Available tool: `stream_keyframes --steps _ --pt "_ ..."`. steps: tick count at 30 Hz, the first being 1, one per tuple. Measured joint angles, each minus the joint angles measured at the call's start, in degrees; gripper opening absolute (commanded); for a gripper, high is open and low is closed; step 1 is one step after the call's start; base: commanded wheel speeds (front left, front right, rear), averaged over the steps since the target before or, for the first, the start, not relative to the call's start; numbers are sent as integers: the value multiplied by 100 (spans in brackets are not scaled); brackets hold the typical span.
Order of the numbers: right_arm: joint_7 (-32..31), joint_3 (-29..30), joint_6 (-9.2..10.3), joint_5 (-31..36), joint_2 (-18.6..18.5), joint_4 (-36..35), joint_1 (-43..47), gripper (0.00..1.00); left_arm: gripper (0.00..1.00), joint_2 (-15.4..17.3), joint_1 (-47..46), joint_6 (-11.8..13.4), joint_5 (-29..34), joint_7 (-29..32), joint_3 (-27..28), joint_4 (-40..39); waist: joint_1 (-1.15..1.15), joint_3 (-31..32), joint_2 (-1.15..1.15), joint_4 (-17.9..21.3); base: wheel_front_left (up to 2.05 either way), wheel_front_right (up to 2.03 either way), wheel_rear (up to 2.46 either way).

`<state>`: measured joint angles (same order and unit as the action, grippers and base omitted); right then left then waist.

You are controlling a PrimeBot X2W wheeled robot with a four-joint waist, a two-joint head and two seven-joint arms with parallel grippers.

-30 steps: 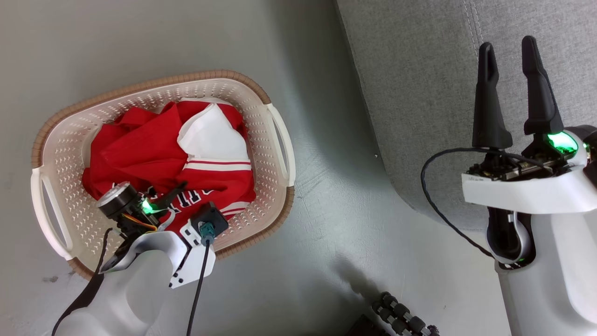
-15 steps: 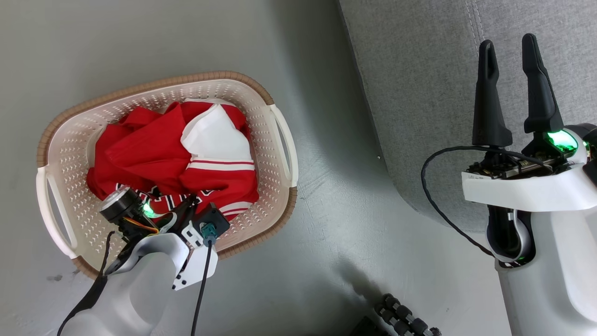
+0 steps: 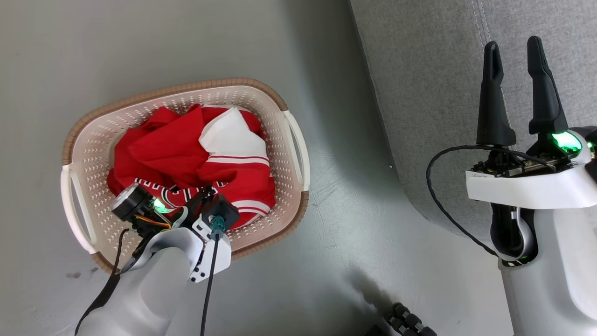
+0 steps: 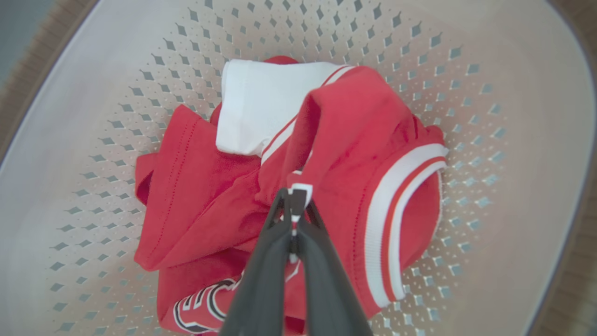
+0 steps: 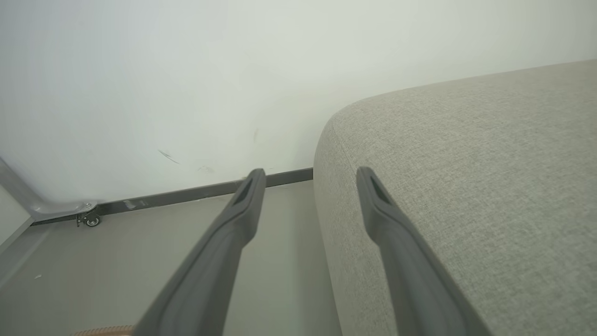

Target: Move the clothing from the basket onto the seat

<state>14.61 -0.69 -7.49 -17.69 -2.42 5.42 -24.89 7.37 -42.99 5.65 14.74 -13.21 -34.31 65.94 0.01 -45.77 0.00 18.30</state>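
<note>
The crumpled red-and-white soft sports clothing [image 4: 364, 140] lies heaped inside the cream perforated plastic basket [image 3: 275, 135] on the floor [image 3: 326, 261]. The left claw [image 4: 294, 195] is pinched shut on a red fold. Best lift straight up until the cloth clears the brown rim [image 3: 177, 88], then carry to the light-grey fabric seat [image 3: 433, 93], near which the right claw [image 3: 512, 43] hovers wide apart, empty.

1. Grey floor [image 3: 336, 233], scuffed, with a dark smudge [image 3: 73, 275].
2. White wall [image 5: 186, 70], with a dark skirting strip [image 5: 186, 190] along its foot.
3. Small caster [image 5: 92, 220], perhaps under a metal frame.
</note>
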Motion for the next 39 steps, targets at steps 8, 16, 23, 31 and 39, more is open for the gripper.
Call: stream_keyframes --steps 8,16,23,31,39 --pt "0 35 0 35 0 31 4 100 0 -62 11 8 -48 -70 14 -135 0 139 0 -114 0 0 0" --pt "0 48 0 66 0 51 20 100 0 -97 72 97 -212 -94 44 -325 0 273 0 -206 0 0 0" --pt "0 49 0 109 -2 88 25 100 0 -160 194 140 -354 -98 76 -883 0 410 0 -273 0 0 0" --pt "1 46 1 214 -3 222 53 100 0 -151 492 199 -524 -125 85 -1575 0 605 0 -366 0 0 0" --pt "1 58 0 370 -7 354 157 100 0 -137 722 302 -762 -125 181 -2321 0 869 0 -484 0 0 0"
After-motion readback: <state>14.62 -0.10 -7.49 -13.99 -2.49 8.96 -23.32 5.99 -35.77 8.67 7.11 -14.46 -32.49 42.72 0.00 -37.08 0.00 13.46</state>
